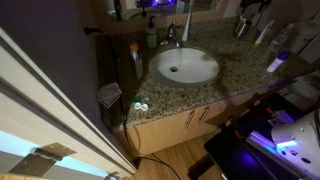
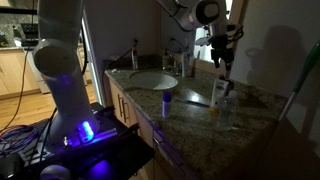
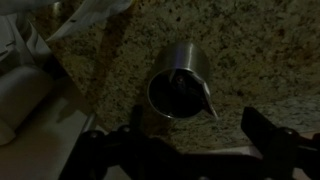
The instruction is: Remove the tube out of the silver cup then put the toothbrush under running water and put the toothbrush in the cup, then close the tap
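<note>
In the wrist view the silver cup (image 3: pixel 183 72) stands on the speckled granite counter, seen from above. Its inside is dark, and a pale pointed tip (image 3: pixel 205 101) of something leans over its near rim; I cannot tell whether that is the tube or the toothbrush. My gripper (image 3: pixel 197 135) hangs open just in front of the cup, with nothing between its dark fingers (image 3: pixel 262 128). In both exterior views the gripper (image 1: pixel 244 22) (image 2: pixel 223 62) hovers over the counter end away from the basin. The chrome tap (image 1: pixel 172 36) (image 2: pixel 181 62) stands behind the white basin (image 1: pixel 185 66) (image 2: pixel 152 80).
A black-topped soap bottle (image 1: pixel 151 36) and a tall orange-capped bottle (image 1: pixel 134 58) stand beside the basin. A white upright item (image 2: pixel 217 93) is under the gripper. Pale cloth (image 3: pixel 30 75) lies left of the cup. A small blue-capped container (image 2: pixel 166 100) sits near the counter's front edge.
</note>
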Tool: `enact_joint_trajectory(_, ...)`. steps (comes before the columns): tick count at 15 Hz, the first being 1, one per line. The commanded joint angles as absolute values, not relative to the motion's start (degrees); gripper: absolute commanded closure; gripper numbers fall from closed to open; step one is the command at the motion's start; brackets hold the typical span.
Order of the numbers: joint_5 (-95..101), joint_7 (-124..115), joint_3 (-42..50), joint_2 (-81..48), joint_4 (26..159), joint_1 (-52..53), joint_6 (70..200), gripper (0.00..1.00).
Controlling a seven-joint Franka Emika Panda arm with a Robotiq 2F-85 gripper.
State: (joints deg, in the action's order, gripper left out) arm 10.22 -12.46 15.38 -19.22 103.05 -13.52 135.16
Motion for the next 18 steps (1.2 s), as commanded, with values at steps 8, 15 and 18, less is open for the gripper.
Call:
enact_joint_trajectory(8, 8.7, -10.8, 15.7, -25.9, 101.1, -14.1, 141.4, 0.16)
enact_joint_trajectory(15, 9.1, -11.5, 16.3, -27.6, 100.8, -13.7, 144.0, 0.68)
enact_joint_trajectory(18, 9.3, -11.7, 16.4, -27.6, 101.0, -13.4, 144.5, 0.89)
